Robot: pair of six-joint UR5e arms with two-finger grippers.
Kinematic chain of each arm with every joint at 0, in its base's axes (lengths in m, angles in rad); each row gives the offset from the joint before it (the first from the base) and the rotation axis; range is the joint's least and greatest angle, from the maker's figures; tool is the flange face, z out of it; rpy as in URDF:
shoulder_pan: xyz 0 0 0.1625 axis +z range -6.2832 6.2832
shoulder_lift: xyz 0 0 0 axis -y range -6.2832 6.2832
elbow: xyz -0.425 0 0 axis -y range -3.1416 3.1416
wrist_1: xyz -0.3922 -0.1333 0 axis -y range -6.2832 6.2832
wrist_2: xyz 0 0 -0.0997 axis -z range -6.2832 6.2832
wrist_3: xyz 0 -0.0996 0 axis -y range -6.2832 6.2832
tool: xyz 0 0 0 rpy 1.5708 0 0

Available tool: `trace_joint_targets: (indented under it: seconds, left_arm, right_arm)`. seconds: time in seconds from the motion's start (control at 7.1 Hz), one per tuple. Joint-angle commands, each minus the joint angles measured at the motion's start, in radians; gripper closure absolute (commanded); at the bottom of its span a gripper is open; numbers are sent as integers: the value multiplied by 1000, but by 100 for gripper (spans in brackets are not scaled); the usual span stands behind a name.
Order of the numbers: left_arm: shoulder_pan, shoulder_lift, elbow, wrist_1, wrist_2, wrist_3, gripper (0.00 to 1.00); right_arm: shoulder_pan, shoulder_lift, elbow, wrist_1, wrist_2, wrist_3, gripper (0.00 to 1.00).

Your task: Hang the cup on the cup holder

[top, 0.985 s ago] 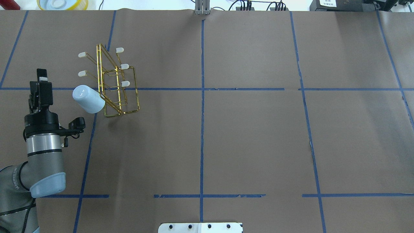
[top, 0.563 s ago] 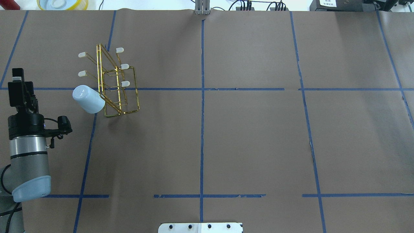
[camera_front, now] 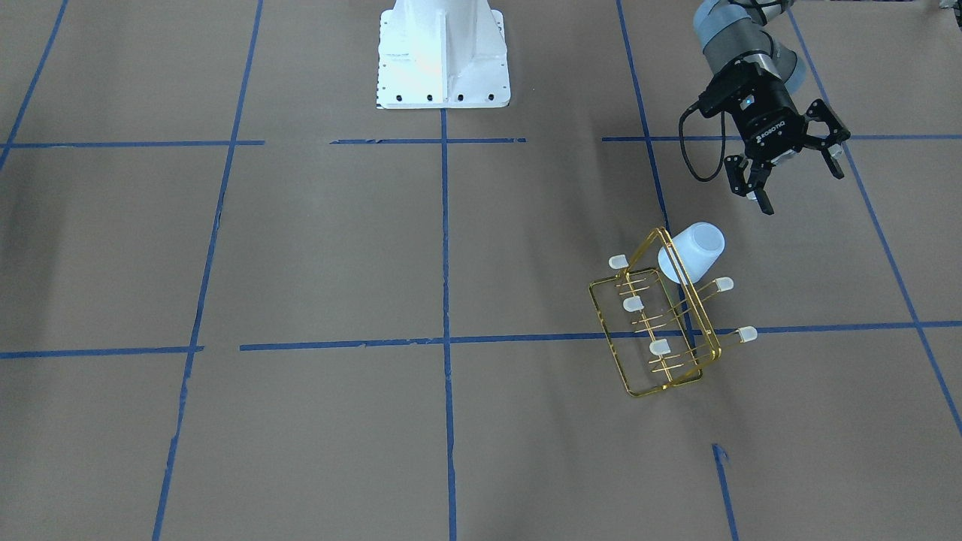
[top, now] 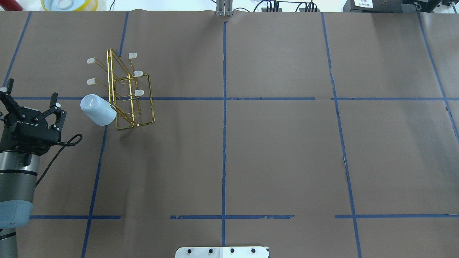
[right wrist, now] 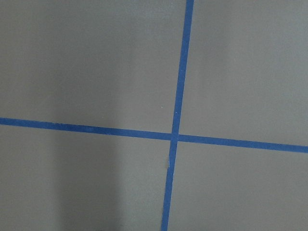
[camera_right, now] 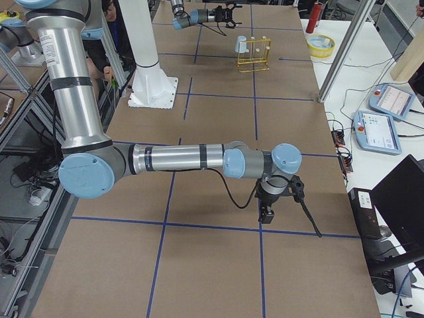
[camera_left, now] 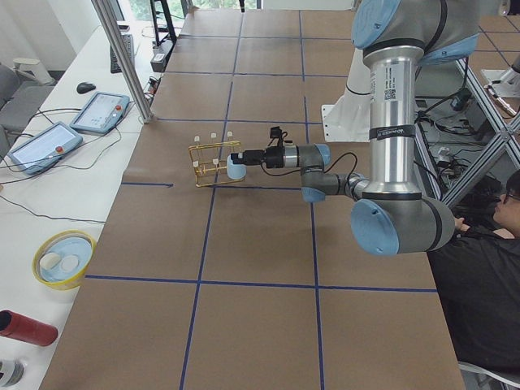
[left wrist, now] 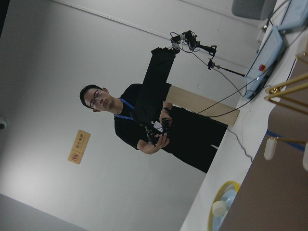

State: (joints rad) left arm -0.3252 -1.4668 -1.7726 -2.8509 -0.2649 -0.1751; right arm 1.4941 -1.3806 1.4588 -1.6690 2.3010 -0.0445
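Note:
The pale blue cup (top: pixel 97 109) (camera_front: pixel 693 252) hangs tilted on the near-left side of the gold wire cup holder (top: pixel 139 92) (camera_front: pixel 659 347), mouth against the frame and closed bottom pointing away; the prong under it is hidden. Two capped prongs stick out beside it and three on the other side. My left gripper (top: pixel 30 96) (camera_front: pixel 800 184) stands open and empty, a short way to the cup's left in the overhead view, not touching it. My right gripper (camera_right: pixel 266 213) shows only in the exterior right view, low over the table far from the holder; it is open.
A yellow-rimmed dish (top: pixel 70 4) and a red object (top: pixel 10 5) lie beyond the table's far-left edge. The white robot base (camera_front: pixel 442 52) stands mid-table at the robot's side. A person (left wrist: pixel 154 130) stands beyond the table; another sits at the right edge (camera_left: pixel 487 268).
My left arm has drawn back to the left, away from the cup, and its wrist has turned so both spread fingers show. Cup and holder have not moved.

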Motion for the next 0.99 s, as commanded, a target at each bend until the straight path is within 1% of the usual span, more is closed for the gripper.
trace_joint_targets:
  seconds: [0.0,0.14,0.28,0.42,0.56,0.7,0.84]
  left_arm:
    - [2,0,-4,-207,-74,-411,0]
    - [0,2,-14,-358,-177,-500,0]
    - [-6,3,-15,-427,-235,-588,0]
    - [-9,20,-15,-423,-331,-633,0]
    - [-47,64,-16,-415,-493,-638,0]
    - [-127,68,-16,-371,-651,-646,0]
    - [-247,72,-19,-326,-859,-646,0]
  right_arm:
    - [0,0,0,0,0,0,0]
    - [0,0,0,0,0,0,0]
    - [0,0,0,0,0,0,0]
    - [0,0,0,0,0,0,0]
    - [0,0,0,0,0,0,0]
    - [0,0,0,0,0,0,0]
    - [0,0,0,0,0,0,0]
